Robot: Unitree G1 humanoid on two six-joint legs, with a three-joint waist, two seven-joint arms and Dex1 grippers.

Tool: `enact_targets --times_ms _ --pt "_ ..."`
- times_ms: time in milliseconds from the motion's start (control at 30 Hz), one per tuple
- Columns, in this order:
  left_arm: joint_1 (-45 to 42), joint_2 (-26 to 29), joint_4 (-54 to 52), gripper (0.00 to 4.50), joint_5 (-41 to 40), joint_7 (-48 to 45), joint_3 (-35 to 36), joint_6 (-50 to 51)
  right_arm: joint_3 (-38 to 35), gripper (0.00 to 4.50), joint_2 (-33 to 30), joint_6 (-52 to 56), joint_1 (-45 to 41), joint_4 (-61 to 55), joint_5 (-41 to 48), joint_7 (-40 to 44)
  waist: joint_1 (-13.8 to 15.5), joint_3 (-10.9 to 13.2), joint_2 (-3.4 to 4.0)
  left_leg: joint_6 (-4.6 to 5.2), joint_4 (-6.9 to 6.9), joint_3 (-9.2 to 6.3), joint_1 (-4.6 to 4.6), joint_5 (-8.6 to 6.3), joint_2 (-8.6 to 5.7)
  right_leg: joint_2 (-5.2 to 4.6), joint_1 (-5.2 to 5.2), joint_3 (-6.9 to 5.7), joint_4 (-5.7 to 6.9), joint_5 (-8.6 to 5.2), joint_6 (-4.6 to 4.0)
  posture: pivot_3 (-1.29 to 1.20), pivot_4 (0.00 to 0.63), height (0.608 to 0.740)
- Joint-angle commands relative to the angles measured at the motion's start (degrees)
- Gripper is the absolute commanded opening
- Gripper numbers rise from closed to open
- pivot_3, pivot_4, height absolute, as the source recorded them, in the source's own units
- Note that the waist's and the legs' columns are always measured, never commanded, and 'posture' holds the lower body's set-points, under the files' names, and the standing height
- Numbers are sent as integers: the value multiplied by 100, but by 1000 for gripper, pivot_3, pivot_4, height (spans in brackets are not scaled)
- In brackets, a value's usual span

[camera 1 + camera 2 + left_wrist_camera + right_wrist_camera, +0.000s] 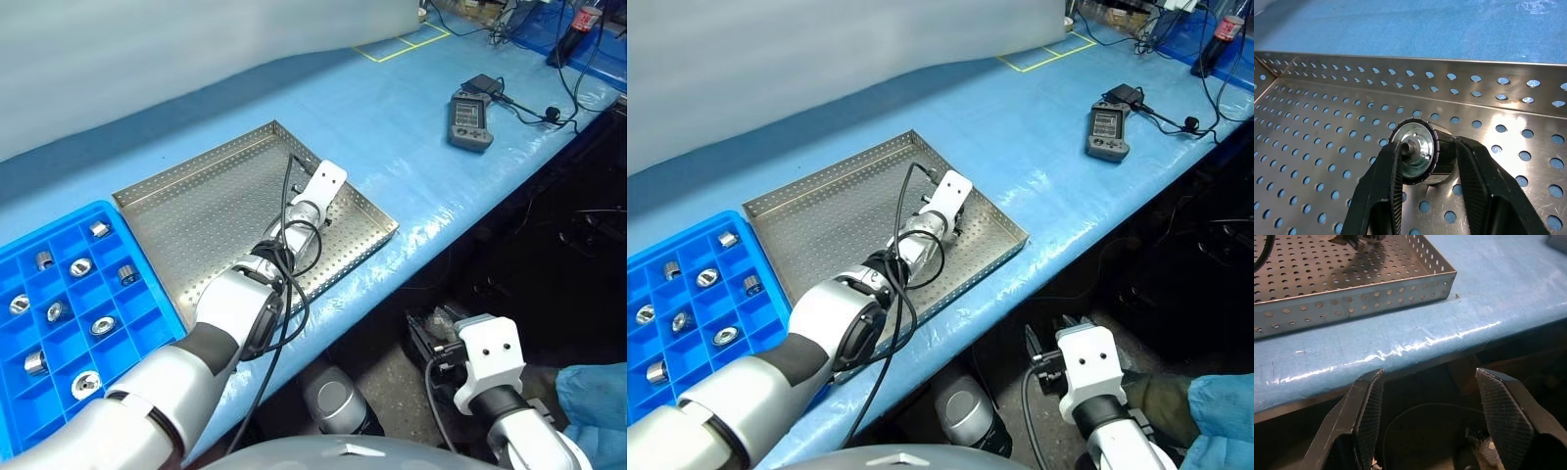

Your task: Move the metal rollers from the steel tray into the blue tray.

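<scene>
Steel, grey and perforated, the square tray holds a shiny metal roller (lying sideways) pinched by the left hand; the right hand gapes wide, gripping nothing, at five o'clock below the blue surface.

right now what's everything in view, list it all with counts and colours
steel tray: one, grey perforated metal, on the blue table beside the blue tray
blue tray: one, bright blue, gridded, at the table's near left
rollers in the blue tray: nine, shiny silver, one per compartment
roller in the steel tray: one, silver with a dark ribbed sleeve, lying between the left gripper's fingers
table: one, blue covered, yellow tape lines at the far end
handheld controller: one, grey, far right of the table, with black cables nearby
left gripper: black fingers either side of the roller, near the tray's wall
right gripper: black fingers apart, empty, below the table edge
</scene>
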Motion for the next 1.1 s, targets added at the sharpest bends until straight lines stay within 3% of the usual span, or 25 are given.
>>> enact_targets --times_ms 33,400,600,867,1000,1100 --pt "178 -547 -121 1323 -256 -154 214 -79 3 3157 -14 105 -59 -151 -6 42 11 0 0 0 0 0 0 0 0 0 0 0 0 0 0 -683 150 740" --pt "-227 -274 -358 1323 -2239 -1217 2016 672 13 3157 28 422 -384 -151 3 229 133 0 0 7 0 0 0 4 0 2 0 0 0 0 0 -634 150 740" --pt "-225 -108 -538 1323 -2585 -1540 2252 921 12 3157 42 657 -635 -151 5 443 322 0 1 20 0 0 -2 12 0 3 -2 0 0 0 0 -587 150 740" --pt "219 198 -1868 1323 -2354 -2395 1614 547 -116 3157 -130 974 -1294 -151 231 1070 714 -2 9 20 -2 4 -9 12 -1 6 -17 9 6 2 -2 -468 150 740" --pt "1131 643 -3670 1323 -1767 -2332 932 1 -244 3157 -266 1207 -2079 35 321 1487 973 -12 29 20 -5 8 -5 12 6 18 -24 22 10 9 -14 -364 150 740" --pt "1697 999 -4591 1323 -1181 -1942 518 -187 -231 3157 -331 1288 -2518 183 314 1727 1342 -12 31 20 -3 7 -10 13 5 21 -37 28 21 21 -31 -309 150 740"
